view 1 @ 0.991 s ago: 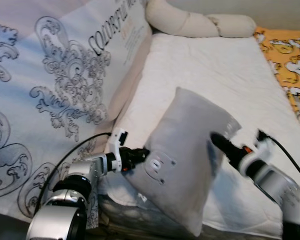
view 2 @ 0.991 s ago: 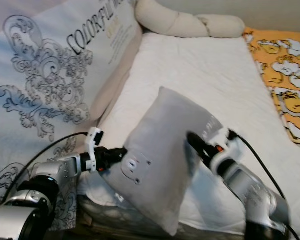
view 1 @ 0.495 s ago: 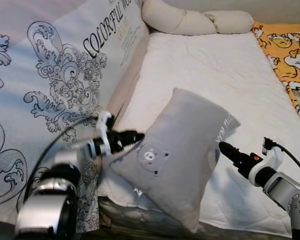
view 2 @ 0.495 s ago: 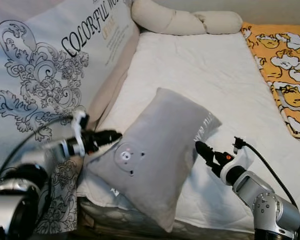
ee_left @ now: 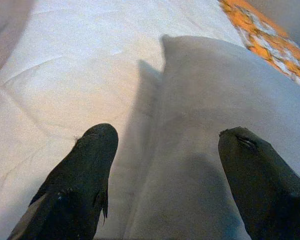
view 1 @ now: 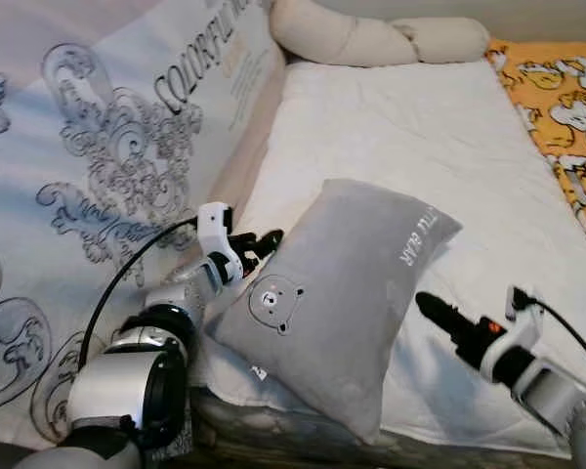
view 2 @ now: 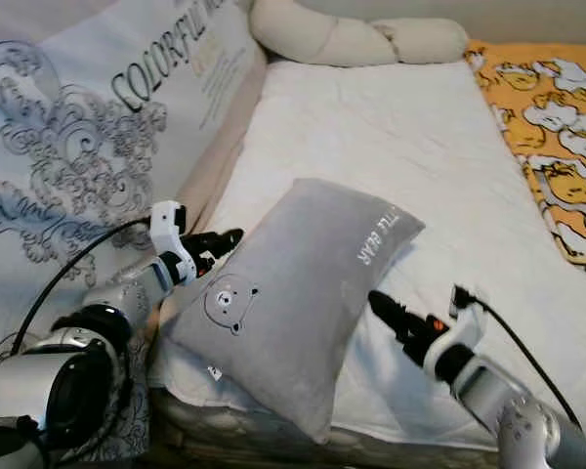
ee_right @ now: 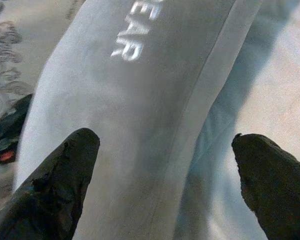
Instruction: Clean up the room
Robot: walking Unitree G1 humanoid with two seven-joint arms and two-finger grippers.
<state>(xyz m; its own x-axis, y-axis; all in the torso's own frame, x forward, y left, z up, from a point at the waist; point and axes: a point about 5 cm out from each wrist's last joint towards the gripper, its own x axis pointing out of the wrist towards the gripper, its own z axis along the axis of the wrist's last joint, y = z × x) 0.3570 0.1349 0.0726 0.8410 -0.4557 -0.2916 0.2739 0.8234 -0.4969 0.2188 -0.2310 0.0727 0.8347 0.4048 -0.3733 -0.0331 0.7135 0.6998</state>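
A grey pillow [view 1: 347, 293] with a bear face lies flat at the near left corner of the white mattress [view 1: 420, 127], its lower end over the front edge. The left gripper [view 1: 264, 242] sits just beside the pillow's left edge, fingers spread wide and holding nothing. The right gripper [view 1: 432, 308] hovers near its right side, also wide open and empty.
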